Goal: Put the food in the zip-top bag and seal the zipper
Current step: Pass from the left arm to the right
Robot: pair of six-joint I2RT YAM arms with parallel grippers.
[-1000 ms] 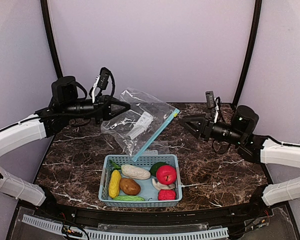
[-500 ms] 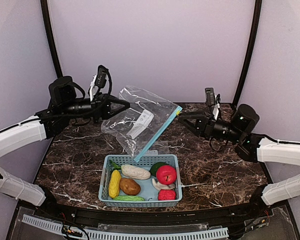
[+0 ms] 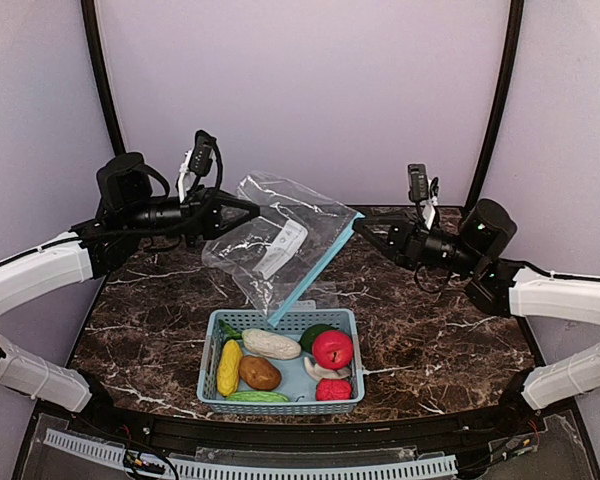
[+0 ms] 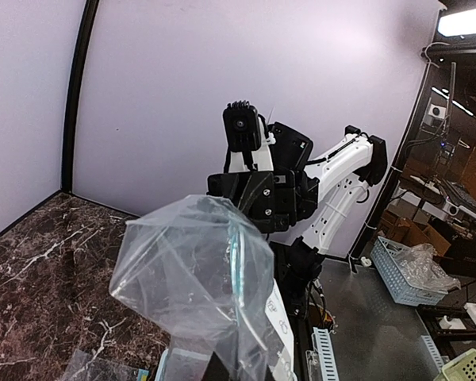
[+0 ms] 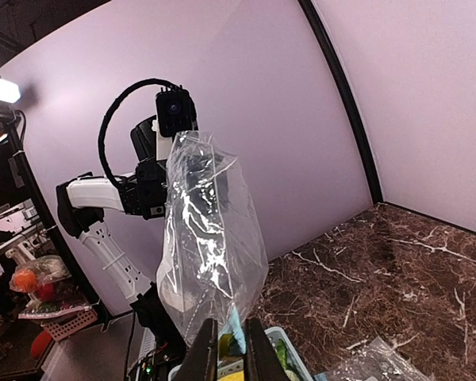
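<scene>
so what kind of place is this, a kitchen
Probably a robotics lab booth, not a kitchen: the left gripper holds up a zip-top bag, toy food sits in a blue basket on a marble-look table, and the left wrist view shows storage crates beyond.

— Classification of premises?
— Robotics lab, test cell. Two robot arms [image 3: 40, 270] mounted at a marble-look worktop [image 3: 430, 340], lilac backdrop panels [image 3: 310, 90] on three sides, toy produce [image 3: 271, 344] as props. Beyond the cell: cardboard boxes [image 4: 404, 234], storage basket [image 4: 403, 278], strip light [image 4: 466, 20].
</scene>
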